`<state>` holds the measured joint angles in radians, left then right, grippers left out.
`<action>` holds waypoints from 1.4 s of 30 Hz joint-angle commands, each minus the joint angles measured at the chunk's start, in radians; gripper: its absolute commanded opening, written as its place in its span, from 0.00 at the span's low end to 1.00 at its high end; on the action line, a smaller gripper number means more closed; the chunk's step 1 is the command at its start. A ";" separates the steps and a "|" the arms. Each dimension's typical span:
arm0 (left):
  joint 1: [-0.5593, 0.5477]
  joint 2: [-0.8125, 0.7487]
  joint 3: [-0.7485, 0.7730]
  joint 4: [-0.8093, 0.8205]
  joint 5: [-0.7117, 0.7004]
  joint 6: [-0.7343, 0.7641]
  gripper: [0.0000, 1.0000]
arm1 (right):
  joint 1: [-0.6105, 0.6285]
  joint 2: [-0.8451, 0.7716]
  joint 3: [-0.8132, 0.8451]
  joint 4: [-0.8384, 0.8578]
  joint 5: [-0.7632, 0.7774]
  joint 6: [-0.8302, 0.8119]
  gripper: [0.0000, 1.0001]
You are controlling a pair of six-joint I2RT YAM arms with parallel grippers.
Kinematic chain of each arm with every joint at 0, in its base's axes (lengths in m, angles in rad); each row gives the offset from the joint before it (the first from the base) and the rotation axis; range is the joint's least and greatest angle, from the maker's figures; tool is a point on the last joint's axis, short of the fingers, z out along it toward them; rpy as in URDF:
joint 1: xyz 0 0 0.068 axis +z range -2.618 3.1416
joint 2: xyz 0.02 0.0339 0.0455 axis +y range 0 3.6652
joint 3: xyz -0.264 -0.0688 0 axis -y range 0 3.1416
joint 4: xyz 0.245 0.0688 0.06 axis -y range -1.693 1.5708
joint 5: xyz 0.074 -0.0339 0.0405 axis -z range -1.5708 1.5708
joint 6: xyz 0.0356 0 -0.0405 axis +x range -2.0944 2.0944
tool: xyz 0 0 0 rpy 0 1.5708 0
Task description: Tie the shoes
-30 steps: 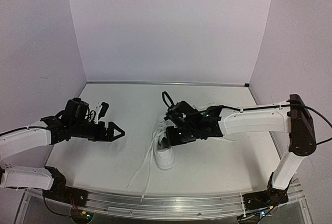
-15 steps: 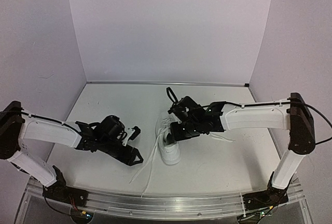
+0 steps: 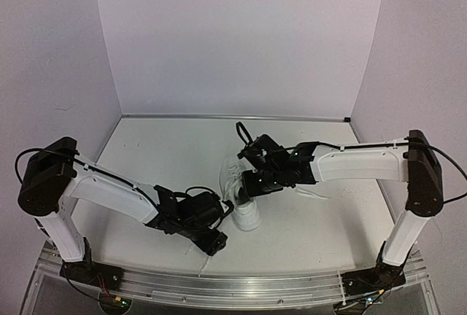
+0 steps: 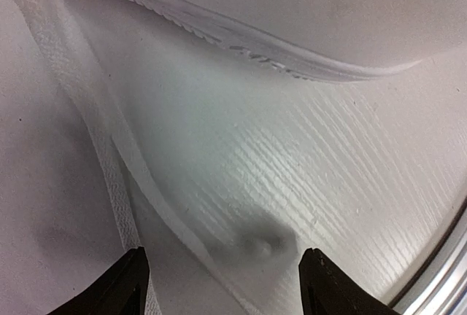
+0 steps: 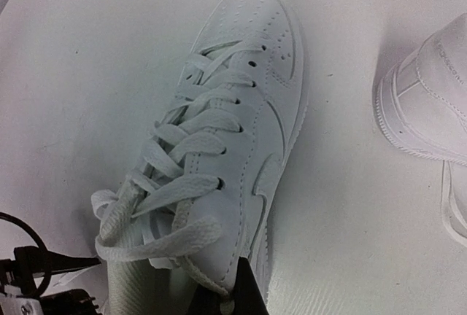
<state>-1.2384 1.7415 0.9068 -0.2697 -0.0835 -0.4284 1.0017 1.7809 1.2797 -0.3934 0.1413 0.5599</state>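
The left gripper [image 3: 213, 242] has swung from 9 o'clock of the sneaker [image 3: 246, 218] to 7 o'clock, open over loose laces [image 4: 109, 162]. The right gripper [image 5: 232, 294] still pinches a lace [image 5: 206, 277].

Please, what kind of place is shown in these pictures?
Probably a robot laboratory test cell, not a home: a white table closed in on three sides by plain pale walls, and two white-and-black robot arms bolted to an aluminium rail at its near edge. White low-top sneakers lie on it.
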 commanded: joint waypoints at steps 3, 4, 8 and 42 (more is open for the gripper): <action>-0.040 0.075 0.038 -0.089 -0.142 -0.095 0.64 | -0.006 -0.068 0.014 0.091 0.025 0.012 0.00; -0.041 0.065 0.028 -0.089 -0.152 -0.109 0.61 | -0.005 -0.070 0.012 0.091 0.024 0.014 0.00; -0.032 0.012 -0.019 -0.106 -0.192 -0.149 0.47 | -0.005 -0.078 -0.003 0.097 0.012 0.027 0.00; 0.309 -0.429 -0.172 -0.269 -0.033 -0.092 0.34 | 0.031 -0.043 -0.059 0.275 -0.203 0.197 0.41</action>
<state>-0.9366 1.3675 0.7364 -0.4823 -0.1430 -0.5026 1.0283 1.8144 1.2045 -0.1516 -0.0473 0.7640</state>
